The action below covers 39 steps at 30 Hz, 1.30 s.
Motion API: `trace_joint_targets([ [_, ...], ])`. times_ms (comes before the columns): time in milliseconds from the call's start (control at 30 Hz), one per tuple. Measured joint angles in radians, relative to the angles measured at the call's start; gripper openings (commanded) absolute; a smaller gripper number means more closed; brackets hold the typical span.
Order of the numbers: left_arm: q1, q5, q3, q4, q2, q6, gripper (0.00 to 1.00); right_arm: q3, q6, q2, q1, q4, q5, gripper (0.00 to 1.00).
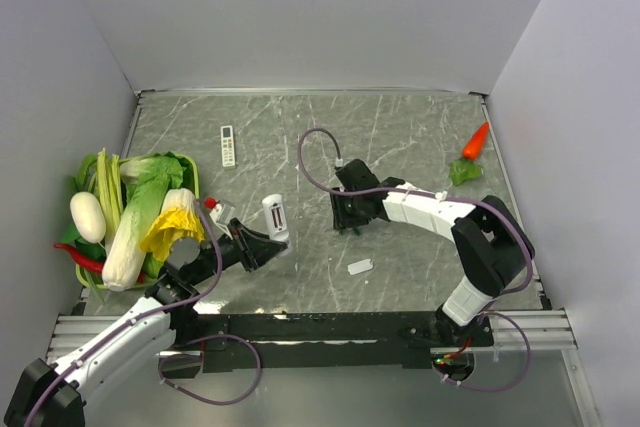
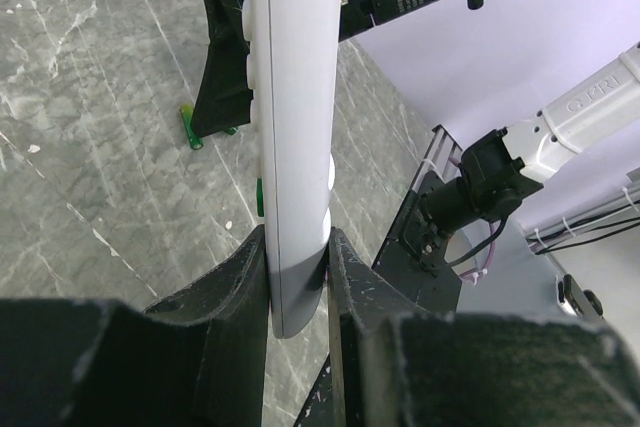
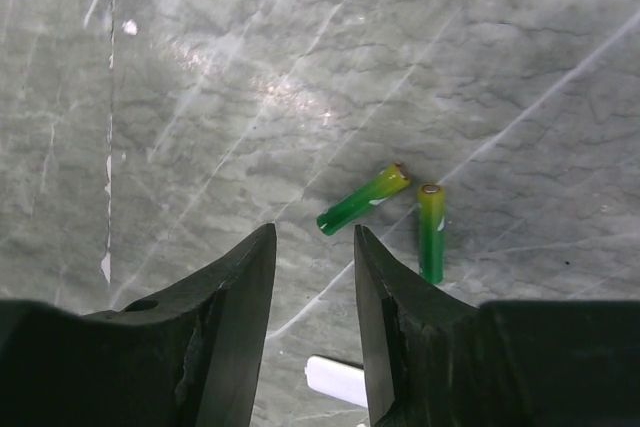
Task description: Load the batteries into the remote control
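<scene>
My left gripper [image 1: 262,245] is shut on one end of the remote control [image 1: 274,217], a plain white bar held roughly level above the table. In the left wrist view the remote control [image 2: 290,127] shows between the fingers of the left gripper [image 2: 297,247]. Two green batteries [image 3: 363,200] [image 3: 431,232] lie close together on the marble. My right gripper [image 3: 313,232] hangs open just short of them with nothing between its fingers. It hovers at table centre, right of the remote, as the right gripper [image 1: 347,219] in the top view.
A small white cover piece [image 1: 360,267] lies near the front edge, and shows as the cover piece [image 3: 337,379] under the right fingers. A pile of vegetables [image 1: 140,212] fills the left side. A slim white remote with a dark screen [image 1: 227,145] lies at the back. A carrot [image 1: 475,142] sits far right.
</scene>
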State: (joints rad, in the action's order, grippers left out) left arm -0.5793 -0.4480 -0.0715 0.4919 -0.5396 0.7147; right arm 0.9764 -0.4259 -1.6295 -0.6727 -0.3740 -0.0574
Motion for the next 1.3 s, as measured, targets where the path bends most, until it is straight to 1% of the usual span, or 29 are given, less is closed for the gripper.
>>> trace_joint_targets([
  [133,0.0,0.0,0.0,-0.004,0.0,0.0,0.01,0.0,0.061,0.003,-0.008,-0.006,0.004,0.48],
  [233,0.0,0.0,0.0,-0.004,0.0,0.0,0.01,0.003,0.108,0.004,-0.006,-0.026,0.038,0.47],
  [400,0.0,0.0,0.0,-0.006,0.003,0.0,0.01,0.005,0.156,0.005,0.026,-0.062,0.076,0.46],
  [733,0.0,0.0,0.0,-0.035,0.021,0.0,0.01,-0.013,0.182,0.005,0.052,-0.074,0.09,0.41],
  [767,0.0,0.0,0.0,-0.035,0.021,0.0,0.01,-0.014,0.182,0.005,0.052,-0.076,0.089,0.4],
  [833,0.0,0.0,0.0,-0.043,0.027,0.0,0.01,-0.014,0.183,0.004,0.052,-0.078,0.082,0.33],
  [1033,0.0,0.001,0.0,-0.051,0.034,0.0,0.01,-0.016,0.185,0.003,0.054,-0.084,0.062,0.3],
  [1133,0.0,0.0,0.0,-0.051,0.033,0.001,0.01,-0.02,0.184,0.001,0.054,-0.087,0.051,0.29],
  [1300,0.0,0.0,0.0,-0.048,0.026,0.005,0.01,-0.02,0.184,-0.03,0.054,-0.091,0.039,0.27],
])
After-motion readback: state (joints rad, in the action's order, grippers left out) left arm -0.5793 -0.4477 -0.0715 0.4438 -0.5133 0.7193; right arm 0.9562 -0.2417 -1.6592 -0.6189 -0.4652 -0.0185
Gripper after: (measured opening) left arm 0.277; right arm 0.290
